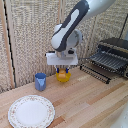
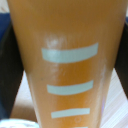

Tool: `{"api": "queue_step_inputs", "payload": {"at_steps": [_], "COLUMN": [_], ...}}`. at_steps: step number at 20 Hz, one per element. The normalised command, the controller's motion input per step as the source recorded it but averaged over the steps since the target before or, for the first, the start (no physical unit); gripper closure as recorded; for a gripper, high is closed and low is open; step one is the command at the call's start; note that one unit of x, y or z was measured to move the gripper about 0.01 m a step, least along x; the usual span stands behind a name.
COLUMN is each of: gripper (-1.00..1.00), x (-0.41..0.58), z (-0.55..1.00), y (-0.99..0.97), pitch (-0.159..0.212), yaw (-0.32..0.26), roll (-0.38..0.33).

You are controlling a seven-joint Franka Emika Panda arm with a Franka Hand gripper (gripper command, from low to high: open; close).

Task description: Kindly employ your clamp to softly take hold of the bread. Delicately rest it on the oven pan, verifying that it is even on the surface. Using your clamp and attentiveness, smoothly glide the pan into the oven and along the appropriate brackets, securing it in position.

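Note:
My clamp (image 1: 62,69) hangs under the white wrist, its dark blue tips above a round yellow bowl (image 1: 63,77) at mid-table. The orange-brown bread (image 2: 70,65), marked with pale stripes, fills the wrist view between the two dark fingers (image 2: 7,70), which press against its sides. In the exterior view the bread is mostly hidden by the clamp and the bowl. The oven (image 1: 114,49) stands at the exterior view's right. Its wire oven pan (image 1: 101,66) sticks out of the open front, well apart from the clamp.
A blue cup (image 1: 40,81) stands just to the exterior view's left of the bowl. A large patterned white plate (image 1: 31,111) lies near the front left. The wooden table (image 1: 90,100) is backed by a woven screen wall.

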Motion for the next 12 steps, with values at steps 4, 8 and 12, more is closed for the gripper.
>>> {"api": "queue_step_inputs", "payload": {"at_steps": [4, 8, 12], "gripper": [1.0, 1.0, 1.0], "x": [0.384, 0.314, 0.159], "z": [0.73, 0.78, 0.82], "y": [-0.08, -0.13, -0.32], "pitch": [0.07, 0.078, 0.083], "yaw": [-0.309, -0.308, -0.283], "roll": [-0.111, -0.067, -0.001]}}
